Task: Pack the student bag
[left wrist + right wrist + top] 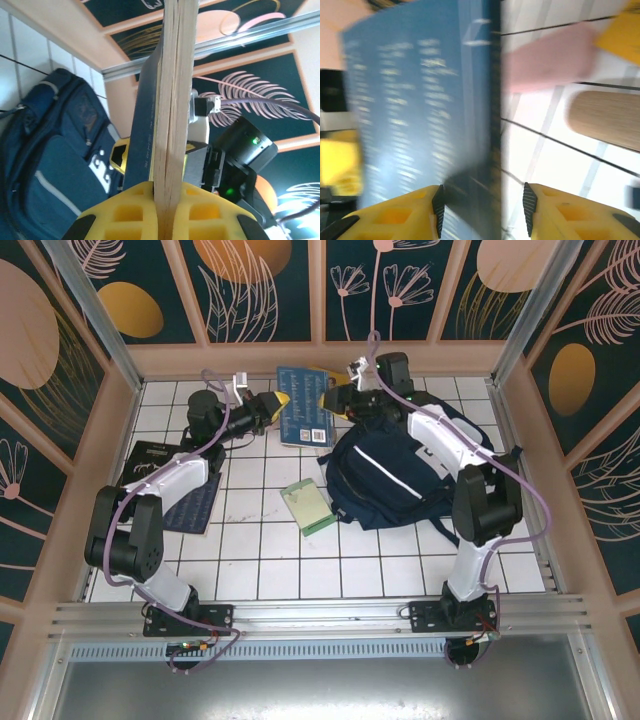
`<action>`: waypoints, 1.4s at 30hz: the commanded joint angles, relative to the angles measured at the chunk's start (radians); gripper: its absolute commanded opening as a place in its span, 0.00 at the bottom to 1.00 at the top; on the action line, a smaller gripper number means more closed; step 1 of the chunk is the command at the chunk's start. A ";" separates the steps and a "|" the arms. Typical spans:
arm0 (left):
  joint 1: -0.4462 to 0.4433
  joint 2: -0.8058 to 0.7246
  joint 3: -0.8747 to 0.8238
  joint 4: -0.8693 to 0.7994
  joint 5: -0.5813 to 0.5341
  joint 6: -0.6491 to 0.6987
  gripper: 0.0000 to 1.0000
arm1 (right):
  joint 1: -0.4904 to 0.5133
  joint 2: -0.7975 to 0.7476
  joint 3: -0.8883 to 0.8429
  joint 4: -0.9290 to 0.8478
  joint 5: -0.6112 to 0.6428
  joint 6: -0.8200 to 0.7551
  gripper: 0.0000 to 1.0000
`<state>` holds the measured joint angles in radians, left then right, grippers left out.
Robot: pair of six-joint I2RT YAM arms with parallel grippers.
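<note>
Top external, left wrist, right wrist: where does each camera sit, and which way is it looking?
Top external: fixed high behind the robot, looking down on the table, student bag, blue book, left gripper and right gripper.
Left wrist: on the left arm, looking past the left gripper, shut on the book's page edge, towards the bag.
Right wrist: looking past the open right gripper at the book's blurred cover.
Shared: all three show the book.
</note>
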<state>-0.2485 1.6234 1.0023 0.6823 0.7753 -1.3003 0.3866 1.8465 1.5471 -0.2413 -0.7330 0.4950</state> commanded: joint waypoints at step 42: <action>0.016 -0.037 0.075 -0.224 -0.058 0.216 0.00 | 0.166 -0.051 -0.393 -0.353 0.912 -0.277 0.29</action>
<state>-0.2409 1.6112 1.0481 0.4362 0.6987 -1.1030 0.5697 1.7561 1.1507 -0.5884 0.1528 0.2359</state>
